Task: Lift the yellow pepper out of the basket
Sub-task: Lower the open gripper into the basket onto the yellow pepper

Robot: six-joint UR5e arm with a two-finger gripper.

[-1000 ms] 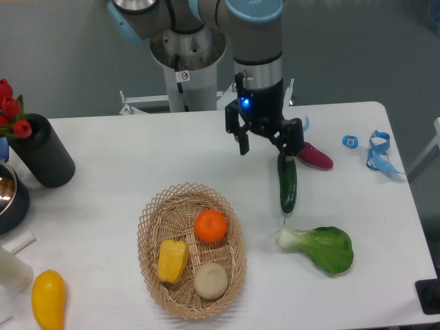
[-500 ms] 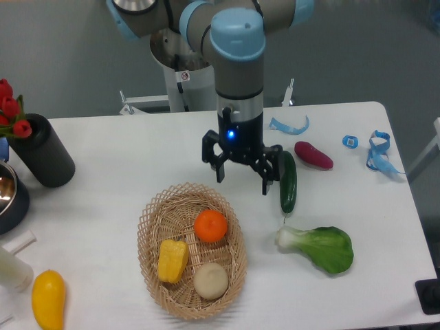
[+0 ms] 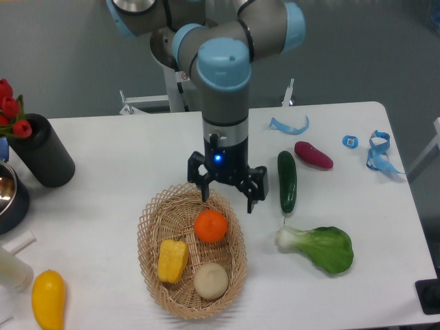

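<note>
Black gripper (image 3: 227, 194) now over basket (image 3: 152, 221) rim

Metal bowl (image 3: 10, 196) cut off at left edge.

Bright, even overhead light fills the scene. The white matte table (image 3: 110, 158) shows only soft, faint shadows, with no harsh glare. Focus is slightly soft throughout; a small blue light glows on the two-finger gripper (image 3: 227, 196).
</note>
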